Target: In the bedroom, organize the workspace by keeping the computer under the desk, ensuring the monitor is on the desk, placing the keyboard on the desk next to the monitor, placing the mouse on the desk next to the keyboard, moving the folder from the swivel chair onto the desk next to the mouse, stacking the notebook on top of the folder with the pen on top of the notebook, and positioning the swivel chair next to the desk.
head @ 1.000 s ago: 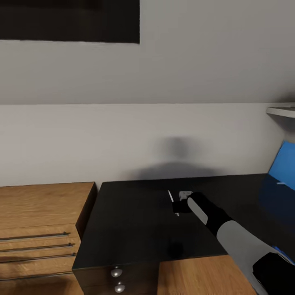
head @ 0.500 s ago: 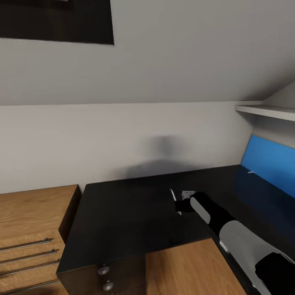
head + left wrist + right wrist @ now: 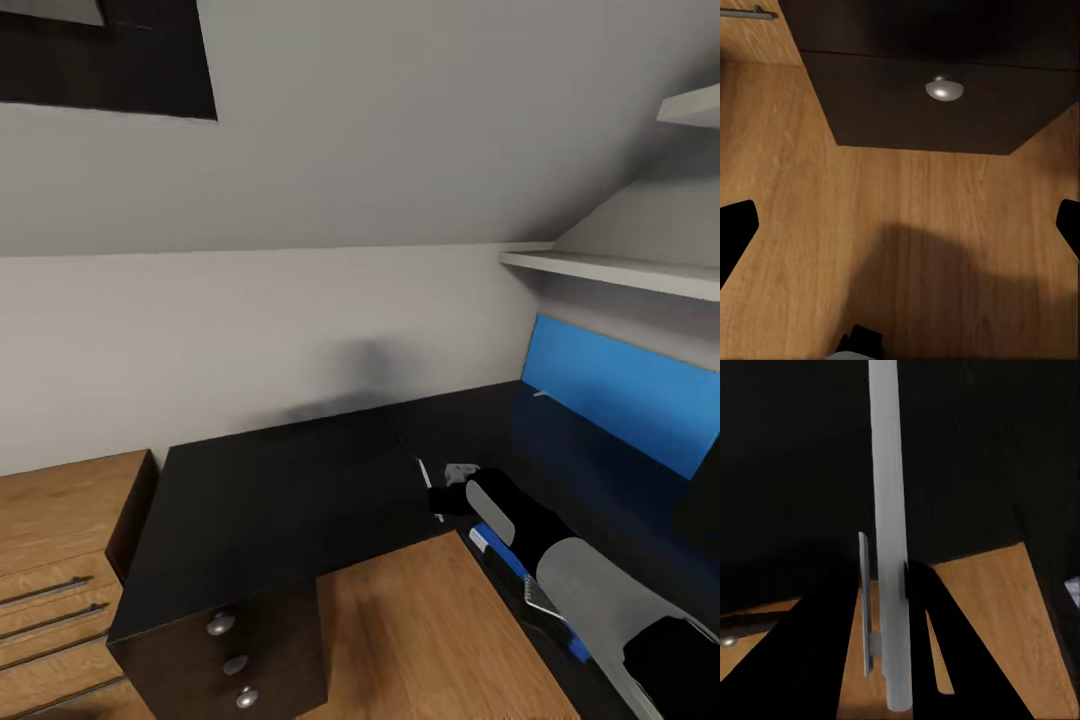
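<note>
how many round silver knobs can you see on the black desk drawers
3 in the head view, stacked vertically on the desk drawer front: top knob, middle knob, bottom knob. The left wrist view shows one of these close up; the others sit above the frame.

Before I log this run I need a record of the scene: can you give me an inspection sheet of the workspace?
Surface: desk, black top, mostly bare; blue back panel at the far right.
Job's things: pen held in the right gripper; folder, blue, with notebook on it, on the desk below the right arm.
Clutter: nothing seen.
Grippers: right gripper shut on the pen above the desk edge; left gripper open, over wooden floor facing a desk drawer knob.
Cables: nothing seen.
Surroundings: wooden drawer unit left of the desk, white shelf on the wall, wooden floor.
</note>
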`<state>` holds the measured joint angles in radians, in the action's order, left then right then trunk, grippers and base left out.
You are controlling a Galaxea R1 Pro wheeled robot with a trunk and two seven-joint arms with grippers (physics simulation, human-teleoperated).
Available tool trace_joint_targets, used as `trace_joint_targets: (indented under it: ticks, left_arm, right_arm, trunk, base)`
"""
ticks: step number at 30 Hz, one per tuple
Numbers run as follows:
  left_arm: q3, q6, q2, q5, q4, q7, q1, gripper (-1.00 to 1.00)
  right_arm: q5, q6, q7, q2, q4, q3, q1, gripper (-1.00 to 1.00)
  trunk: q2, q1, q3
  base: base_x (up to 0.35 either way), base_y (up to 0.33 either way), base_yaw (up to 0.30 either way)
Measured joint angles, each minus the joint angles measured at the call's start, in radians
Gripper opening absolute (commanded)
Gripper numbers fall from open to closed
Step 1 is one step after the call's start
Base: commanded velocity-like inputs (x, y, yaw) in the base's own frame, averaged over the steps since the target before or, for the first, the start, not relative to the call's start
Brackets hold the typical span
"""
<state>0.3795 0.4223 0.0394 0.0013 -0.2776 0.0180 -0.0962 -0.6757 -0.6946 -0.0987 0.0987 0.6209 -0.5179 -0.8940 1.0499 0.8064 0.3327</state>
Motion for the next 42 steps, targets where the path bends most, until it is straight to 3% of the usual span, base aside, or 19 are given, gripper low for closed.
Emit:
trace_joint_targets:
  ticks: [6,18,31,42]
  left_arm:
    - [0.0,0.001,0.002,0.0,0.0,0.0,0.0,1.0]
    - [0.001,0.003,0.003,0.0,0.0,0.0,0.0,1.0]
    - [-0.001,0.003,0.003,0.0,0.0,-0.001,0.0,1.0]
    - [0.0,0.003,0.002,0.0,0.0,-0.001,0.0,1.0]
  right_arm:
    - [0.0,0.004,0.001,0.014,0.002,0.003,0.0,-1.0]
    - [0.001,0.004,0.002,0.066,0.004,0.054,-0.001,-1.0]
    - [0.0,0.005,0.004,0.069,0.003,0.054,0.001,-1.0]
    - [-0.002,0.005,0.029,0.07,-0.011,0.053,0.001,-1.0]
  trunk:
    - [0.0,0.0,0.0]
    - [0.0,0.0,0.0]
    - [0.0,0.0,0.0]
    - [0.0,0.0,0.0]
  base:
    - [-0.061,-0.006,-0.253]
    - [-0.008,0.0,-0.253]
    - [0.0,0.0,-0.244]
    - [0.0,0.0,-0.038]
